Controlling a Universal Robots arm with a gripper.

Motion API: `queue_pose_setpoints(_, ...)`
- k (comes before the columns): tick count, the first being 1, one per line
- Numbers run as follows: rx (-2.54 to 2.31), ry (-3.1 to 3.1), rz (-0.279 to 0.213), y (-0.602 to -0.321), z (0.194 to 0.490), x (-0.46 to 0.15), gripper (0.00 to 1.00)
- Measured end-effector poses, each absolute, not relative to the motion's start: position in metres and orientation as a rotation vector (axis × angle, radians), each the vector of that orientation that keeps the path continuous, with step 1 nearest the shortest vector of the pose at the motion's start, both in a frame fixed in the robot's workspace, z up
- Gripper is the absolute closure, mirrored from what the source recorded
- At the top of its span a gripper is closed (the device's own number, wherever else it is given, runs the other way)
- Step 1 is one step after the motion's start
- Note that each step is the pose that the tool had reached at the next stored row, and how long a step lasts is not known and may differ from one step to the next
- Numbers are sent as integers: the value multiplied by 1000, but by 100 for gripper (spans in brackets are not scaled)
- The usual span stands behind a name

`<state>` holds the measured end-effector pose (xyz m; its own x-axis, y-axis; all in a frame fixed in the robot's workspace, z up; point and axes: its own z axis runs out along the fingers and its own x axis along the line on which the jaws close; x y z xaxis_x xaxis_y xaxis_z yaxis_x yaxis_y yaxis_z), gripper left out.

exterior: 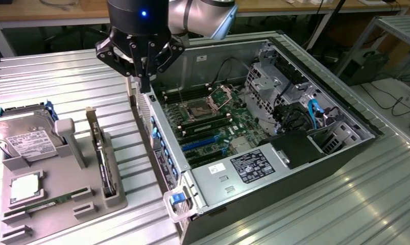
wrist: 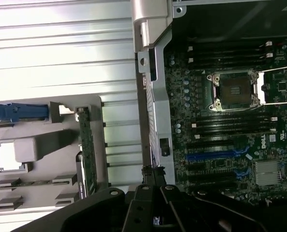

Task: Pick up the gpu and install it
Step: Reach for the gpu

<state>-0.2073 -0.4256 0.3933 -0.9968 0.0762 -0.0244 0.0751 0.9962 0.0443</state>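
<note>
The gpu [exterior: 104, 161] stands on its edge in a slot of the grey holder [exterior: 116, 201] at the exterior view's left, a dark green board with a pale bracket strip at its far end. In the wrist view the gpu [wrist: 87, 147] is a thin green strip in that holder. My gripper [exterior: 145, 84] hangs above the open computer case's rear wall [exterior: 157, 135], to the exterior view's right of the gpu and well apart from it. Its fingers meet at a point and hold nothing. The wrist view puts the gripper [wrist: 153, 171] over the case's rear panel edge.
The holder also carries a silver hard drive [exterior: 21, 135], a processor [exterior: 25, 186] and a narrow memory stick [exterior: 55, 198]. The open case holds the motherboard with blue slots [exterior: 201, 144], a bare socket [exterior: 194, 109], drive cages [exterior: 280, 81] and a power supply [exterior: 252, 166].
</note>
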Motion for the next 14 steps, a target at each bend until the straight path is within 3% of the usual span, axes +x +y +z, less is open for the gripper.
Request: queue_pose_setpoints(14, 118, 3112, 68, -432, 393, -214, 89)
